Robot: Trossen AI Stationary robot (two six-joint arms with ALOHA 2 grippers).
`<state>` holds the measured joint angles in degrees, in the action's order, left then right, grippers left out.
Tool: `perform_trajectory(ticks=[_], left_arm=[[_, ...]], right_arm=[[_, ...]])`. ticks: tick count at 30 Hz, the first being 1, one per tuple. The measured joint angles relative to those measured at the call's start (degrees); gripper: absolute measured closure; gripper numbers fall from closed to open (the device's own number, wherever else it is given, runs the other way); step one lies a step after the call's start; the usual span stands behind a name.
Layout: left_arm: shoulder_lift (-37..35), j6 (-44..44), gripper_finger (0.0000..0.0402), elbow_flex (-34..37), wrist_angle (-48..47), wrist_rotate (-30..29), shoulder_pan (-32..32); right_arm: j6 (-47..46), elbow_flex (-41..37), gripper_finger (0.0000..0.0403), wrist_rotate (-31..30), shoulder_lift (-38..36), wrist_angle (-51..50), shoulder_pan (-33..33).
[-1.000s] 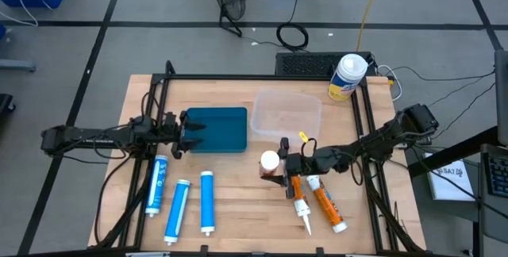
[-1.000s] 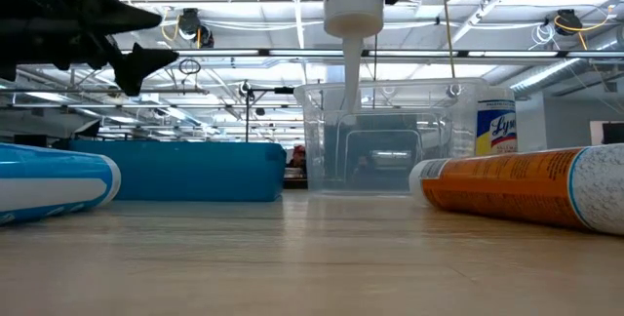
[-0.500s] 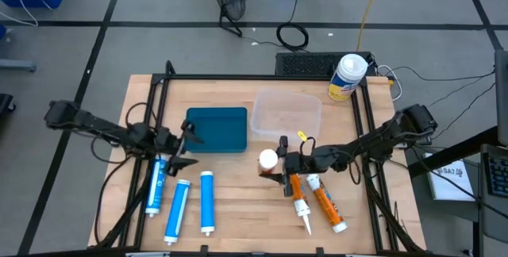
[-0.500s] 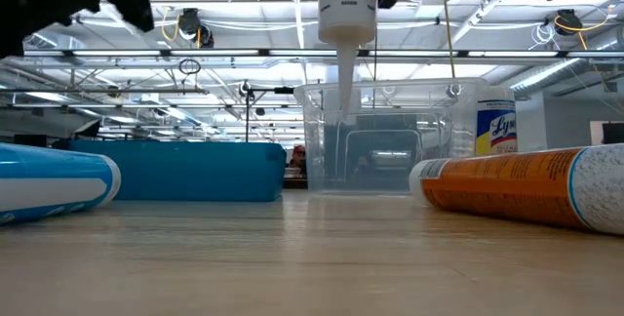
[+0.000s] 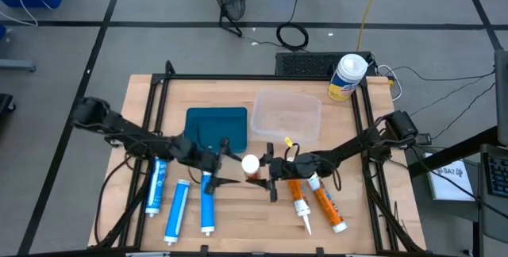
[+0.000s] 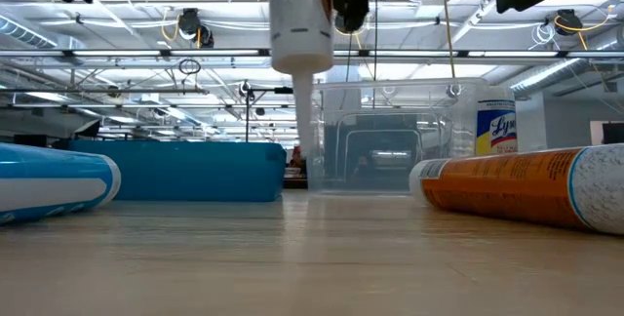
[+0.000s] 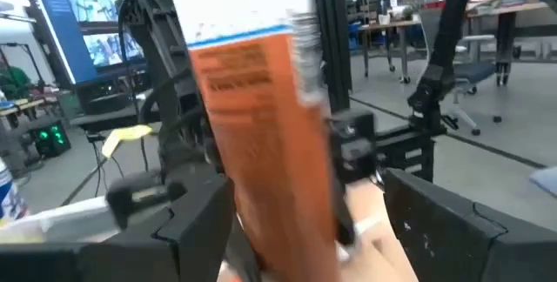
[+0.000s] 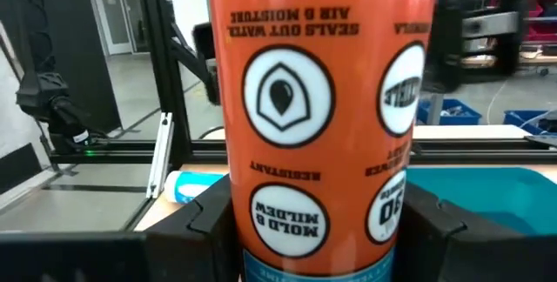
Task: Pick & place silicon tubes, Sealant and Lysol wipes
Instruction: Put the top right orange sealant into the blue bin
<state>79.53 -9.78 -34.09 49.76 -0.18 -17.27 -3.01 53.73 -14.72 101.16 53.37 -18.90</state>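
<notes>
High view: clear bin (image 5: 286, 114), teal tray (image 5: 216, 128) hold nothing.

Bright, even overhead lighting; left wrist view motion-blurred, soft shadows.

Upside-down print is read on the orange sealant tube (image 8: 322, 117), frame center: "SEALS OUT WATER, AIR & MOISTURE", "MOLD & MILDEW RESISTANT". "Ly" is seen on the Lysol wipes (image 6: 495, 128), right.

We see the orange sealant tube (image 6: 301, 19) cut off by the low view's top edge, both grippers partly in sight there; in the left wrist view it blurs; the Lysol wipes (image 6: 496, 127) label reads partly.
</notes>
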Motion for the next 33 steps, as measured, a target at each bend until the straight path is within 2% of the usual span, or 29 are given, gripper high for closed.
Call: perform_trajectory(ticks=[4, 12, 33], left_arm=[[4.48, -0.71, 0.0108, -3.50, -0.06, -0.17, 0.10], [8.73, 0.56, 0.0108, -6.87, 0.42, 0.06, 0.88], [9.54, 2.60, 0.0108, -7.80, 0.38, 0.16, 0.84]], right_arm=[[0.11, 1.26, 0.0212, -0.02, 1.65, -0.46, -0.22], [0.04, 1.58, 0.0212, -0.19, 1.95, -0.99, -0.31], [-0.39, 1.58, 0.0212, -0.15, 1.93, -1.98, -0.35]])
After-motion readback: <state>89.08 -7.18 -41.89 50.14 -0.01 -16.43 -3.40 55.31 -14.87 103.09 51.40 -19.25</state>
